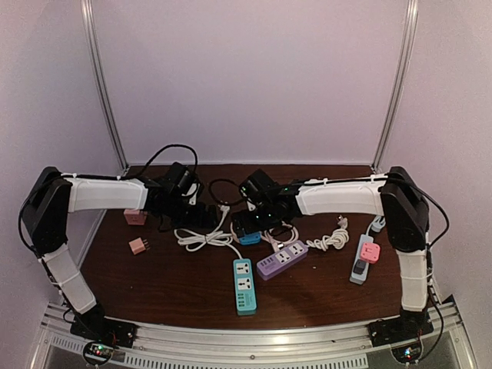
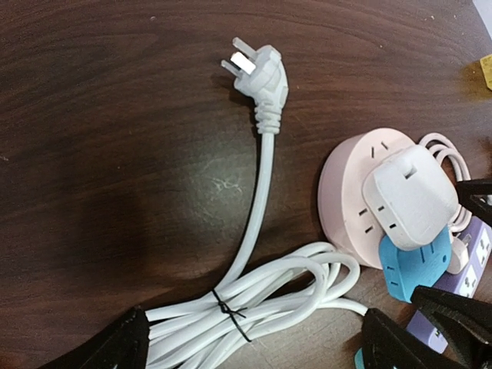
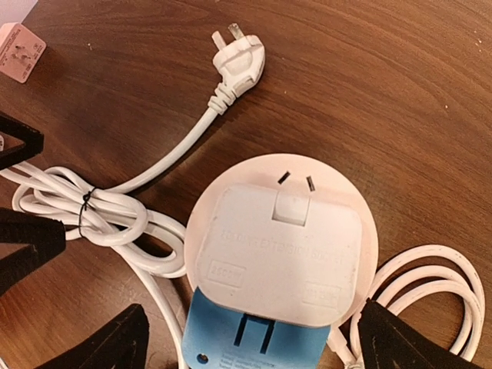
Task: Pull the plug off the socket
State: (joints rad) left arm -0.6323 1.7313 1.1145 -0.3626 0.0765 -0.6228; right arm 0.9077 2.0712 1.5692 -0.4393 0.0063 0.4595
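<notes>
A round pink socket (image 3: 231, 184) lies on the dark wooden table with a white square plug adapter (image 3: 280, 254) seated on its face and a blue plug (image 3: 254, 338) under the adapter's near edge. My right gripper (image 3: 257, 338) is open, its fingers straddling the socket, one at each side. In the left wrist view the socket (image 2: 342, 184), white adapter (image 2: 407, 196) and blue plug (image 2: 415, 265) sit at the right. My left gripper (image 2: 254, 342) is open over the tied white cable bundle (image 2: 231, 307) without gripping it. In the top view both grippers (image 1: 192, 207) (image 1: 257, 219) meet mid-table.
The cable's loose white three-pin plug (image 2: 261, 73) lies beyond the bundle. A teal power strip (image 1: 244, 284), a purple strip (image 1: 282, 260), a grey strip carrying a pink plug (image 1: 363, 257), a white coiled cord (image 1: 327, 240) and two small pink adapters (image 1: 135, 217) (image 1: 139, 246) lie around.
</notes>
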